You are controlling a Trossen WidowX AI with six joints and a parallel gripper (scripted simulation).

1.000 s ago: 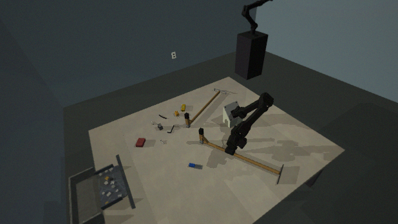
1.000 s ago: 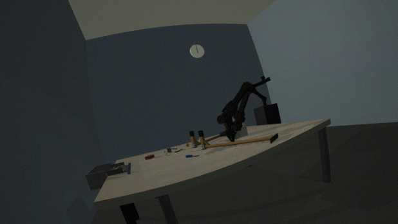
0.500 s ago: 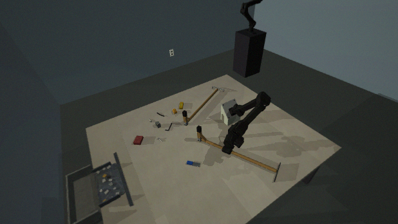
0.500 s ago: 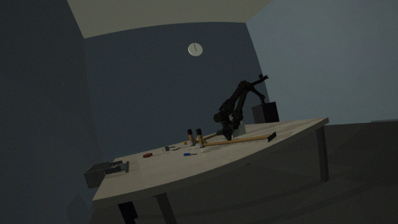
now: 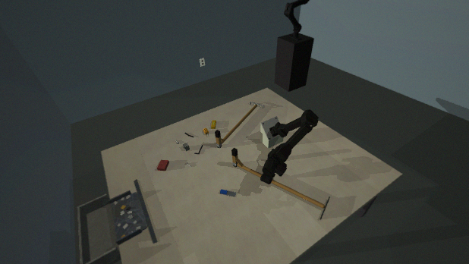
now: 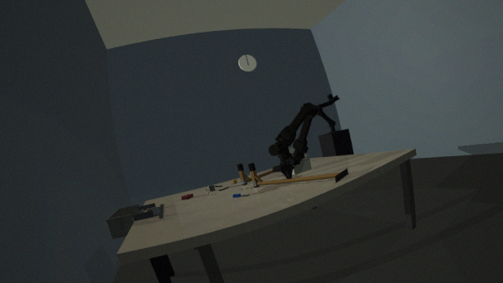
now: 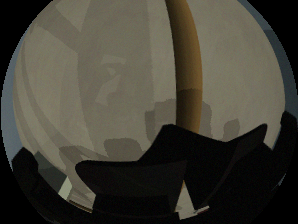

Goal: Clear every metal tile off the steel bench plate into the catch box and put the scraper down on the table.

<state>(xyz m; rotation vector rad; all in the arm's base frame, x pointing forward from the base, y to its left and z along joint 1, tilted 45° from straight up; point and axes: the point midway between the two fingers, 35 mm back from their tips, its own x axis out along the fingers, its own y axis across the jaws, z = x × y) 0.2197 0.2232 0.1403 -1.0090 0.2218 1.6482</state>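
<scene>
gripper [image 6: 288, 174] [image 7: 166, 128] narrow and empty, over the long scraper's wooden handle [image 5: 297, 194] [image 6: 303, 179] [image 7: 189, 65]. its blade [image 5: 325, 208] [image 6: 341, 176] lies near right on the table [image 5: 197, 224] [image 6: 228, 213]; pale tiles [image 5: 125, 226] sit on the plate [image 5: 133, 199], near left, beside the catch box [image 5: 84, 227] [image 6: 122, 224].
</scene>
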